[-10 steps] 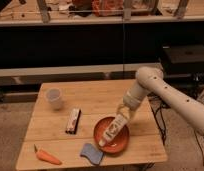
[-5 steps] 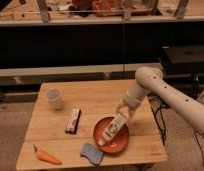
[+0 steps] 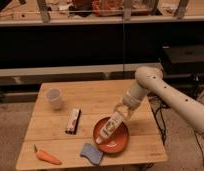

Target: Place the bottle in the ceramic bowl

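The slim white bottle (image 3: 109,127) with a red-and-green label lies tilted over the orange-red ceramic bowl (image 3: 115,142), cap end low at the bowl's left rim. My gripper (image 3: 120,113) is at the bottle's upper end, over the bowl's far right rim, at the end of the white arm (image 3: 160,90) that reaches in from the right. The bowl sits at the front right of the wooden table (image 3: 95,102). I cannot tell whether the bottle rests on the bowl.
A small whitish cup (image 3: 54,98) stands at the table's back left. A flat dark bar (image 3: 73,121) lies left of the bowl. A carrot (image 3: 47,156) and a blue sponge (image 3: 91,152) lie near the front edge. Shelving stands behind the table.
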`<act>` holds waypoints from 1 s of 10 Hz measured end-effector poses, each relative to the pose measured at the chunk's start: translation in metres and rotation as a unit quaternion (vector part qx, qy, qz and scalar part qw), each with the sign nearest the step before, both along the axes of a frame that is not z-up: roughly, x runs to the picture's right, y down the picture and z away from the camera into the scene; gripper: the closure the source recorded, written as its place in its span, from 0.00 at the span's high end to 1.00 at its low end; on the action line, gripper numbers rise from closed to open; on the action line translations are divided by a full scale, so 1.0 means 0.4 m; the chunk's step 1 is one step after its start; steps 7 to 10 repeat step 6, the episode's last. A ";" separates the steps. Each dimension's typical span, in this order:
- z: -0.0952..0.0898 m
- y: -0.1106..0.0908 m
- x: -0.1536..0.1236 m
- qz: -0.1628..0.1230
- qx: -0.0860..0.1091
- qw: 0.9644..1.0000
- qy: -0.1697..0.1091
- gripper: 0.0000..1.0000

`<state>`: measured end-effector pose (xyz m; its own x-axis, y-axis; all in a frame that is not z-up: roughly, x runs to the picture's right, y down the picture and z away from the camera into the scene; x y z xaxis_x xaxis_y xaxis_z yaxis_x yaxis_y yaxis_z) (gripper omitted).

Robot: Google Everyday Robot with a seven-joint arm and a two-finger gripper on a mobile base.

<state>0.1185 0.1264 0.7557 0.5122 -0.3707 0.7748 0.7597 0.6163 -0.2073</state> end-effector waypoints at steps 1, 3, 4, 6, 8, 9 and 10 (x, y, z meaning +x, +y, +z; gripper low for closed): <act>0.001 0.001 -0.002 0.000 0.000 1.000 -0.001 0.62; 0.003 0.000 -0.008 -0.002 -0.001 1.000 -0.002 0.43; 0.003 0.000 -0.007 -0.001 -0.001 1.000 -0.002 0.39; 0.004 0.000 -0.006 -0.001 -0.001 1.000 -0.002 0.41; 0.004 0.000 -0.006 -0.001 -0.001 1.000 -0.002 0.41; 0.004 0.000 -0.006 -0.001 -0.001 1.000 -0.002 0.41; 0.004 0.000 -0.006 -0.001 -0.001 1.000 -0.002 0.41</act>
